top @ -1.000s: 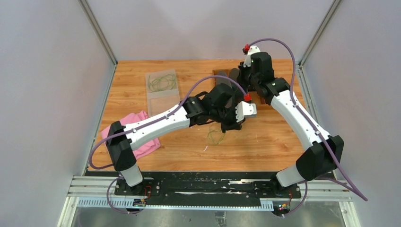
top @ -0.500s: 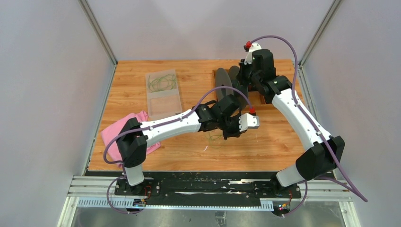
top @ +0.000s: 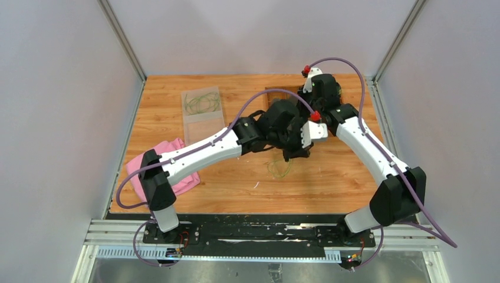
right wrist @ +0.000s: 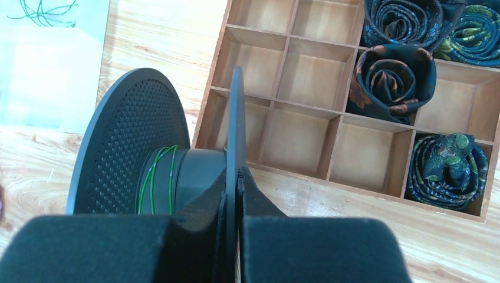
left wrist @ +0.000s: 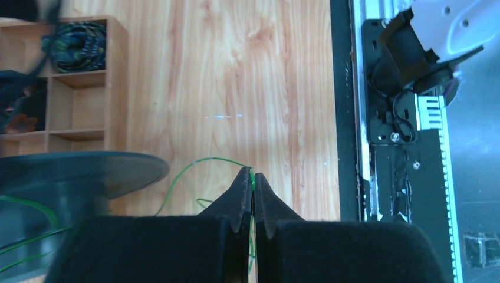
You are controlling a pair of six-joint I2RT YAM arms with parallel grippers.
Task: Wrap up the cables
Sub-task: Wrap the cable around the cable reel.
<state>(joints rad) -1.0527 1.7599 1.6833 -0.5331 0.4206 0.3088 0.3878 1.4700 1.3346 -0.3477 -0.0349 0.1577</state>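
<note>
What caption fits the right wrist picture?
Right gripper pinching the black spool, green cable wound round it.

the black spool (left wrist: pixel 76 171) is cropped at the left wrist view's left edge, the wooden box (left wrist: pixel 76 88) too.

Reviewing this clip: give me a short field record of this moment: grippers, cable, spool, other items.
left gripper: shut on the green cable
right gripper: shut on one thin rim of the black spool
spool core: a few green turns wound on
loose cable: small tangle on the table under the left arm
other items: wooden divided box with rolled ties; clear bag holding more cables; pink cloth
</note>
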